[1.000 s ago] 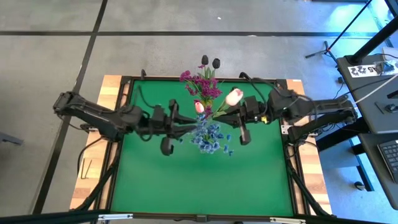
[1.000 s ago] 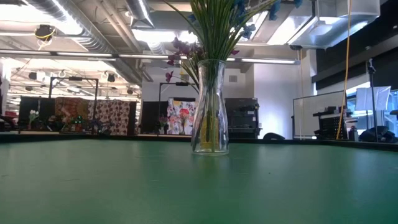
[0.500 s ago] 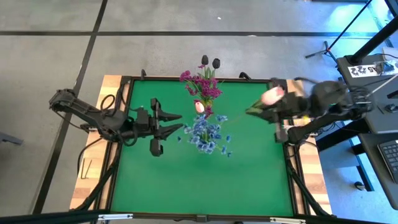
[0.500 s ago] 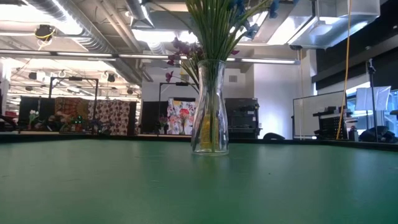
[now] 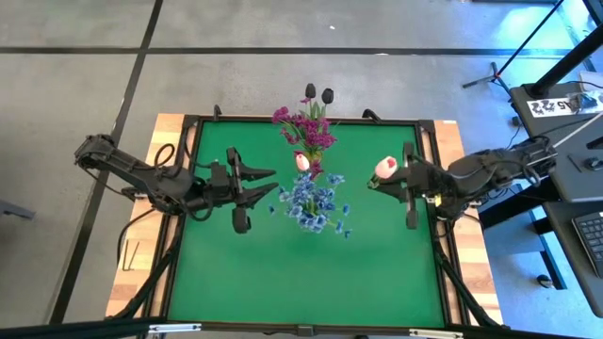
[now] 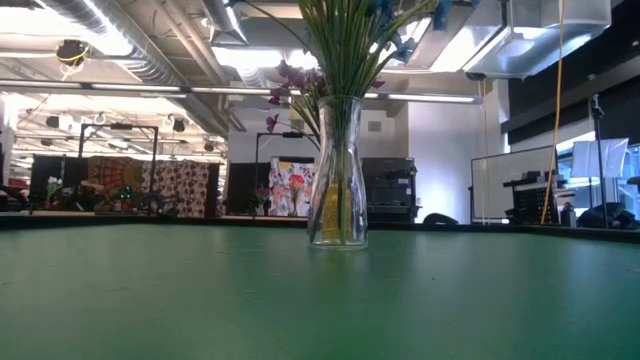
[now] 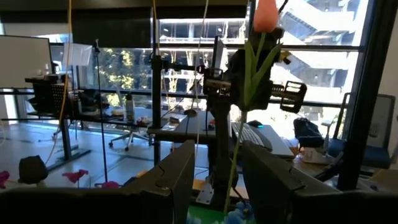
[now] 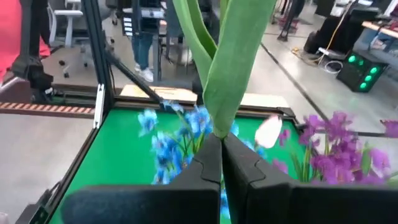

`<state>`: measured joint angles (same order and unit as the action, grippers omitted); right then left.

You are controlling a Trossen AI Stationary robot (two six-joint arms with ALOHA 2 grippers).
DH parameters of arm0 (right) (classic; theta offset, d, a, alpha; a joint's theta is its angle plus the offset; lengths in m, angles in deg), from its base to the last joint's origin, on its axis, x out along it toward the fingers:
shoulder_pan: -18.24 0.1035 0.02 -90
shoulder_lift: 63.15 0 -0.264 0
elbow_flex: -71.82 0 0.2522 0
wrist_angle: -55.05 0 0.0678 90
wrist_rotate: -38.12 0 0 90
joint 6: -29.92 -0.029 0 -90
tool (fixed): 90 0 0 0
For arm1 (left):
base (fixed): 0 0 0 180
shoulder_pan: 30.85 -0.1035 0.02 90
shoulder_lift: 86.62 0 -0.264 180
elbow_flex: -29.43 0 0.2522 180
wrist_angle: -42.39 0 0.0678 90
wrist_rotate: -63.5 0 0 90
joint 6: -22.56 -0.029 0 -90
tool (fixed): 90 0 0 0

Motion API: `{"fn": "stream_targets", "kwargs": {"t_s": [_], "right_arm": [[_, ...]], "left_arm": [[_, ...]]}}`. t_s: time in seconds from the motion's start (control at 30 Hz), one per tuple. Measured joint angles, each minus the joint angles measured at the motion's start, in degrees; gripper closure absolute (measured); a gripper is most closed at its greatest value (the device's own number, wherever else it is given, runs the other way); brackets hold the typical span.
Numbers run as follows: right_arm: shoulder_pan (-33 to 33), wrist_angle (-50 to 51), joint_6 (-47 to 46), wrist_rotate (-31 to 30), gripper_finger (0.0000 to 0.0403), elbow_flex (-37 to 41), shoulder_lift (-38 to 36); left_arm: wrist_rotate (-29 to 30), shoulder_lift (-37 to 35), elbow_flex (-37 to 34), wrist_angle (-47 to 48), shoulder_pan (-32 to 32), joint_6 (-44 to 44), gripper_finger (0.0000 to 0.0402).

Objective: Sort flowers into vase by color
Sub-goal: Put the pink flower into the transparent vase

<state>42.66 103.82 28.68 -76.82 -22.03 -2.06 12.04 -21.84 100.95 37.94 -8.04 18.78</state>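
While the left gripper [image 5: 268, 187] is held level with spread fingers just left of the vase [image 6: 336, 172], the right gripper [image 5: 375, 183] is seen pinching a pink tulip [image 5: 385, 168] over the table's [image 5: 283, 273] right side. Only the low view shows the vase's glass. One pink tulip bud [image 5: 301, 161] and two near-black tulips [image 5: 318, 93] are counted there, with blue sprays [image 5: 314, 204] and magenta sprays [image 5: 306, 125].

One camera hangs overhead, looking straight down on the whole green table [image 5: 301, 264] and both arms. Another sits at table-top height, close to the mat, facing level across it to the glass vase [image 6: 337, 175] and the room behind. Each wrist camera looks forward past its own fingers from just above the table: the left toward the windows, the right toward the blue blossom sprays [image 8: 171, 143], which the overhead view shares.
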Motion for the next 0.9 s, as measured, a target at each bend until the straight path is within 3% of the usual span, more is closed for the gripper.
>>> {"fn": "stream_targets", "kwargs": {"t_s": [0.4, 0.6, 0.9], "right_arm": [[-0.1, -20.4, -3.5, -2.7, 0.0403, 29.3, -18.9], [-0.1, -34.4, -1.9, -2.8, 0.0403, 39.5, -20.3], [-0.1, -55.5, 3.8, 1.0, 0.0403, 47.2, -18.4]], "left_arm": [[3.3, 0.0, 0.0, 6.3, 0.0, 3.6, 0.0274], [4.2, 0.0, 0.0, 6.2, 0.0, 4.5, 0.0274], [4.2, 0.0, 0.0, 6.2, -0.1, 5.1, 0.0274]]}}
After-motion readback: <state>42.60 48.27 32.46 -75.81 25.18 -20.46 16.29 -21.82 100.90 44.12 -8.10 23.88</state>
